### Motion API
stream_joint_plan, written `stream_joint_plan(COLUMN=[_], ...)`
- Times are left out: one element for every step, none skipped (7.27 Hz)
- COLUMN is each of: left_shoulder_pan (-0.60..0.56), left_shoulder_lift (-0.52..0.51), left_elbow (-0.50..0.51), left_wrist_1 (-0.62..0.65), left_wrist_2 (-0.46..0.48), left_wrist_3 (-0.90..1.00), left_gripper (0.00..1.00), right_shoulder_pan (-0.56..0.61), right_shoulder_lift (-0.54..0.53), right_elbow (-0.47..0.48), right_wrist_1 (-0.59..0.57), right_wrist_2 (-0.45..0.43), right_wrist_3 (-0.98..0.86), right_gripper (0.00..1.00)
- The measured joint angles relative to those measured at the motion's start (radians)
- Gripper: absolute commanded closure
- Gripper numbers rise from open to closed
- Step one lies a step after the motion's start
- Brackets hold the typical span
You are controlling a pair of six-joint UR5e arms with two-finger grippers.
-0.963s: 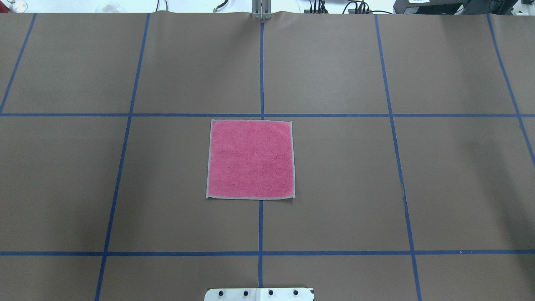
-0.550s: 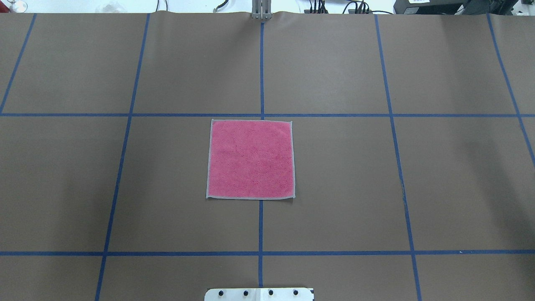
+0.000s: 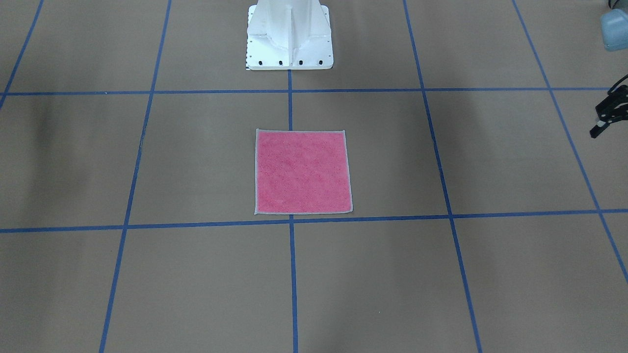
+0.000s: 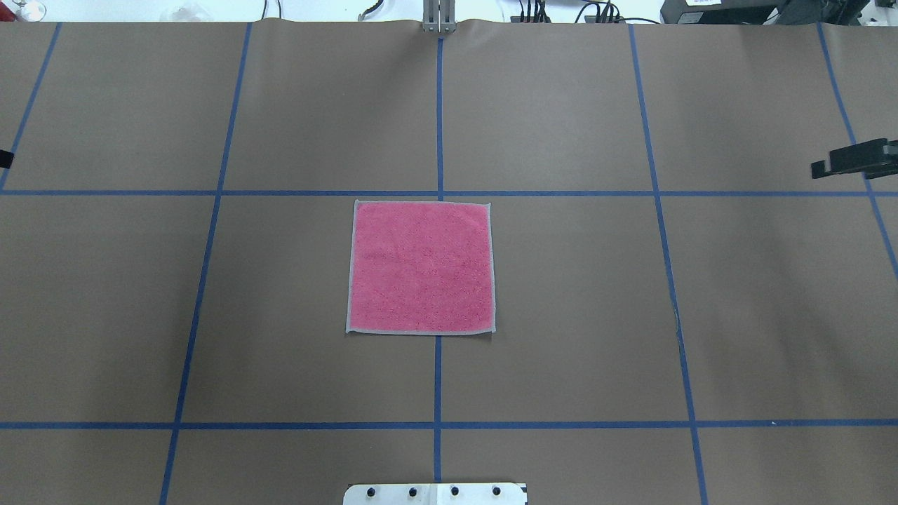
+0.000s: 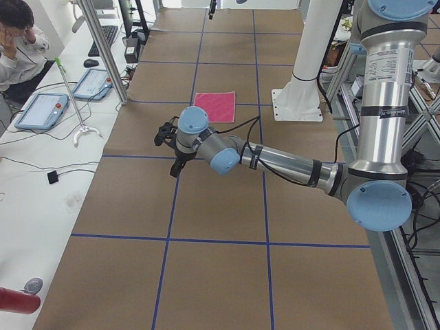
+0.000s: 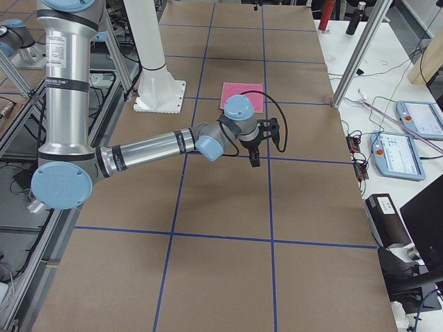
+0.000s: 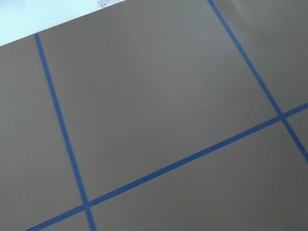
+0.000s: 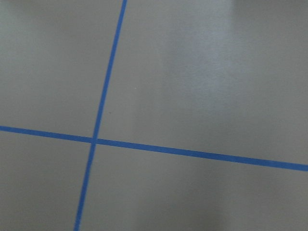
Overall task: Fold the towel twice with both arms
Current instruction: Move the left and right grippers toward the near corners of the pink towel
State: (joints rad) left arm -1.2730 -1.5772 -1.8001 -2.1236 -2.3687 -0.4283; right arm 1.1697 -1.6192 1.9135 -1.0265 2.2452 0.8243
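The towel lies flat and unfolded, pink face up, at the table's middle; it also shows in the front view and both side views. My left gripper hangs above the table far out to the towel's left, open and empty; only its tip shows at the overhead view's left edge. My right gripper hangs far out to the towel's right, fingers spread and empty in the right side view. Both wrist views show brown table and blue tape, the left one also a white surface past the table's edge.
The white pedestal base stands on the robot's side of the towel. Blue tape lines grid the brown table cover. An operator and tablets are at a side bench.
Both grippers have come into the overhead view's left and right edges, where neither showed before. The towel has not moved.
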Motion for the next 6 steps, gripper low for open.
stream_joint_plan(left_shoulder_pan=[0.055,0.094,0.127,0.171,0.236,0.310], left_shoulder_lift=[-0.009,-0.027,-0.052,-0.080,-0.115,-0.153], left_elbow=[0.000,-0.001,-0.001,0.000,0.001,0.003], left_wrist_1=[-0.069,-0.107,-0.122,-0.127,-0.129,-0.130], left_wrist_2=[0.003,0.007,0.024,0.070,0.133,0.202], left_wrist_3=[-0.149,-0.256,-0.336,-0.410,-0.497,-0.604], left_gripper=[0.00,0.00,0.00,0.00,0.00,0.00], right_shoulder_pan=[-0.103,-0.206,-0.311,-0.405,-0.479,-0.536], right_shoulder_lift=[0.035,0.070,0.105,0.137,0.167,0.193], right_elbow=[0.023,0.043,0.054,0.059,0.060,0.060], right_wrist_1=[0.008,0.009,0.009,0.008,0.004,0.000], right_wrist_2=[-0.088,-0.187,-0.291,-0.390,-0.465,-0.514], right_wrist_3=[0.179,0.342,0.500,0.636,0.741,0.832], right_gripper=[0.03,0.04,0.04,0.05,0.05,0.05])
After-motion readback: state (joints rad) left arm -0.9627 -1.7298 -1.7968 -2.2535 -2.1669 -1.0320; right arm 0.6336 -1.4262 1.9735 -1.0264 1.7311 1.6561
